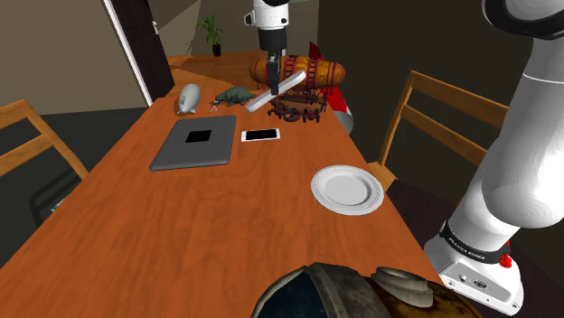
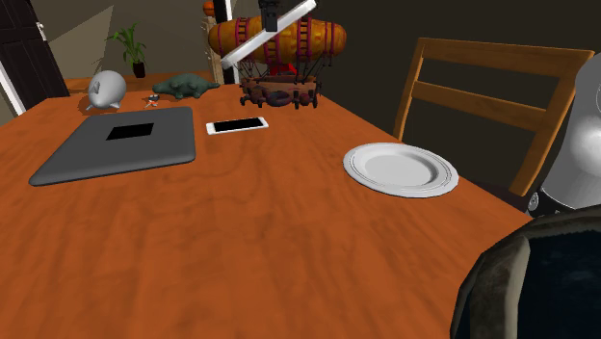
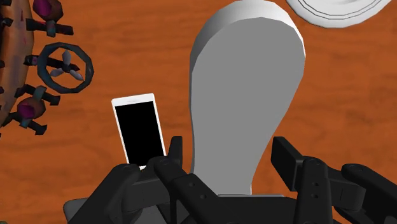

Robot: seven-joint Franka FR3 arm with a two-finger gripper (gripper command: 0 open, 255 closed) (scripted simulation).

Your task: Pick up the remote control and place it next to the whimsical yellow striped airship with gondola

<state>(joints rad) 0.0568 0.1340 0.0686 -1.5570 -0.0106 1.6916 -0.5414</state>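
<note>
A pale grey, flat, elongated remote control [image 1: 276, 90] [image 2: 262, 36] [image 3: 248, 95] hangs tilted in the air above the far part of the wooden table [image 1: 226, 226]. My black gripper [image 1: 272, 70] [image 2: 271, 15] [image 3: 229, 167] is shut on it, one finger against each long side. The yellow-orange striped airship [image 1: 303, 72] [image 2: 279, 39] [image 3: 13, 57], with a dark gondola and propellers under it, stands just behind and beside the lifted remote. Below the remote the table is bare, between the airship and a white-framed phone [image 3: 140, 127].
The phone [image 1: 260, 135] [image 2: 237, 125] lies beside a grey slab [image 1: 194, 143] [image 2: 120, 143]. A white plate [image 1: 347, 189] [image 2: 400, 169] sits nearer the stand. A green reptile figure [image 1: 233, 95] and a grey blimp-shaped thing [image 1: 188, 98] lie at the far end. Chairs [image 2: 501, 96] flank the table.
</note>
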